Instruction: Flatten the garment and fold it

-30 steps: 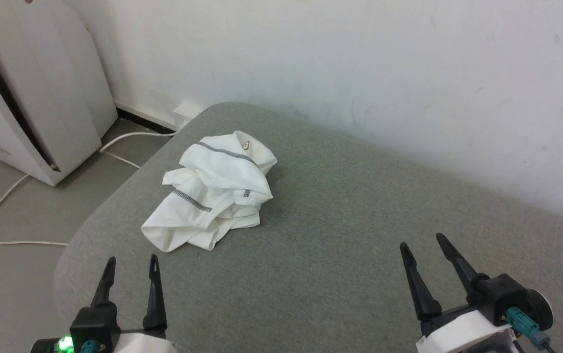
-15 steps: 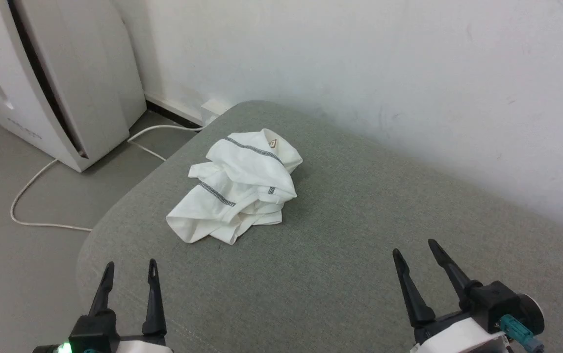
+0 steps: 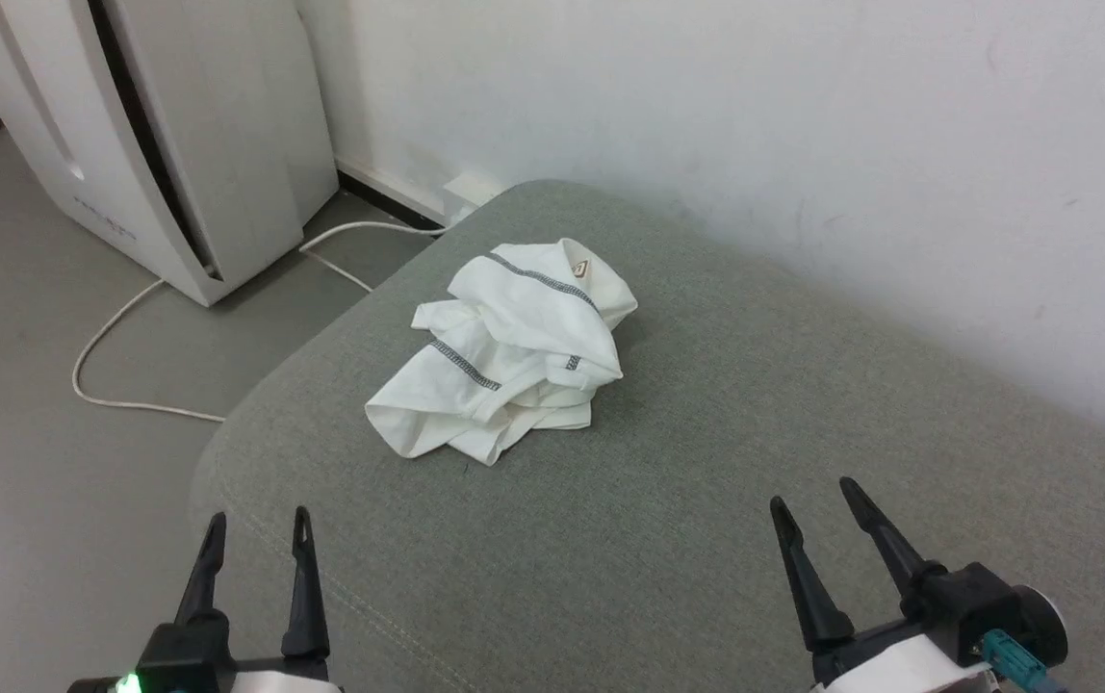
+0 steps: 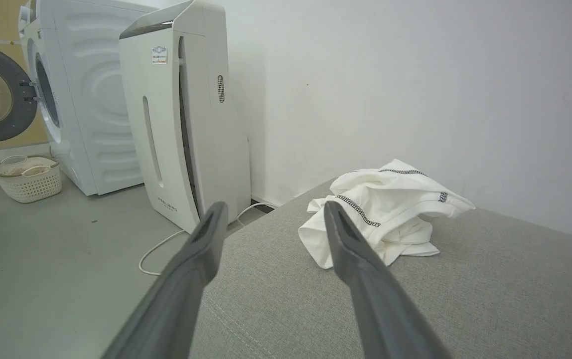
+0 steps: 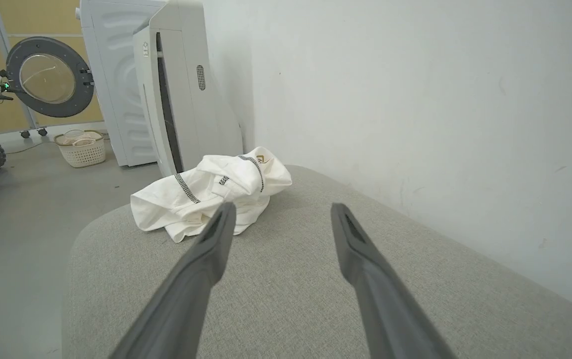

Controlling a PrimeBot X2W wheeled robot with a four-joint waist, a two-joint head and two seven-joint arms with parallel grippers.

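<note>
White wall (image 3: pixel 706 115) runs behind a grey fabric cushion (image 3: pixel 706 481), and grey floor (image 3: pixel 33 385) spreads off the cushion's left edge. On that floor by the wall stands a white washer (image 4: pixel 81 99) with its round door (image 5: pixel 49 77) swung open, and beside it, nearer the cushion, a tall white unit (image 3: pixel 196 125). The garment (image 3: pixel 514 346) lies on the cushion as a crumpled white heap, near the rounded far left corner and a little in from the left edge, its folds piled over one another so that no sleeve or hem lies flat. The left gripper (image 3: pixel 259 515) hangs over the near left corner, fingers spread apart and holding nothing. The right gripper (image 3: pixel 811 491) hangs over the near edge further right, likewise spread and empty. Both are well apart from the garment. A pale basket (image 4: pixel 29 182) sits on the floor in front of the washer. A white cable (image 3: pixel 379 224) trails from the wall across the floor. Dark zigzag stitching (image 3: pixel 464 367) crosses the heap, and a small tan label (image 3: pixel 579 269) shows at its far side.
</note>
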